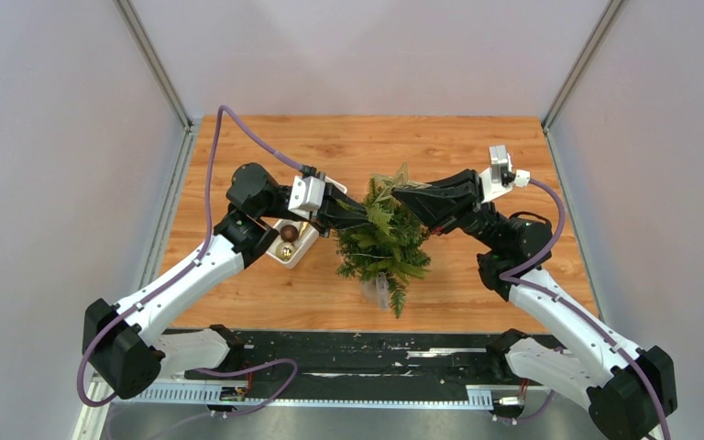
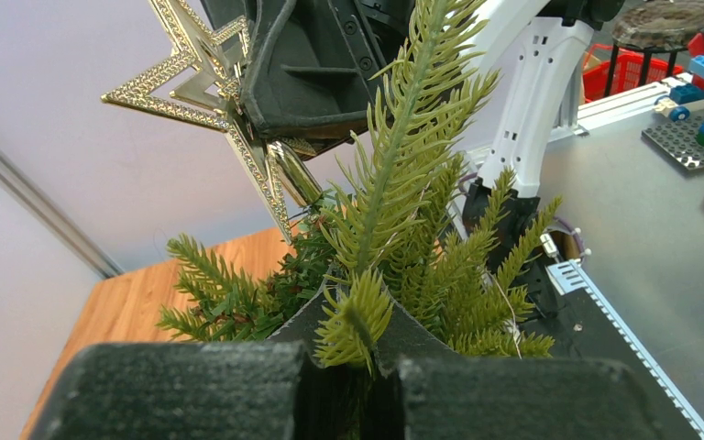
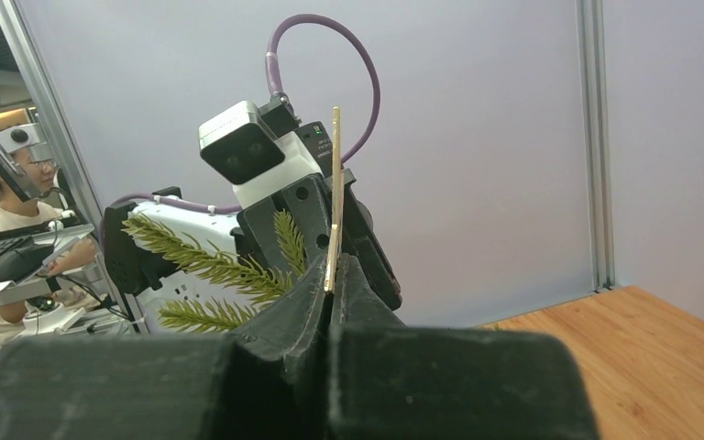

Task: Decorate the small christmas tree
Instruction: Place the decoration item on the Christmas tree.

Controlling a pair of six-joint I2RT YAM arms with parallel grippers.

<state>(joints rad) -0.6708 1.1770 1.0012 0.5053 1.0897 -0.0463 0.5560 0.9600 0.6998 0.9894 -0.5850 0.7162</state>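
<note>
- The tree [image 1: 383,243] stands near the middle of the table [image 1: 477,160], with its clear base [image 1: 375,291] at the 6 o'clock end in the top view.
- The left gripper [image 1: 359,218] comes in from 9 o'clock. Its fingers are closed on a tree branch high on that side.
- In the left wrist view, the left gripper [image 2: 359,353] pinches a light green sprig between its black pads [image 2: 174,385]. More branches rise just behind.
- The right gripper [image 1: 403,195] comes in from 3 o'clock and is clamped on a gold star [image 1: 390,179].
- The star is at the tree's 12 o'clock tip in the top view. Whether it touches the tip cannot be told.
- In the left wrist view, the star [image 2: 203,69] is at 11 o'clock above the branches, tilted, with one point in the right gripper [image 2: 302,78].
- In the right wrist view, the star [image 3: 335,183] is edge-on, a thin upright gold strip nipped between the closed fingers [image 3: 307,307].
- A white tray [image 1: 307,240] lies at 9 o'clock of the tree, partly under the left arm. It holds a brown ball [image 1: 291,232] and a gold ball [image 1: 286,250].
</note>
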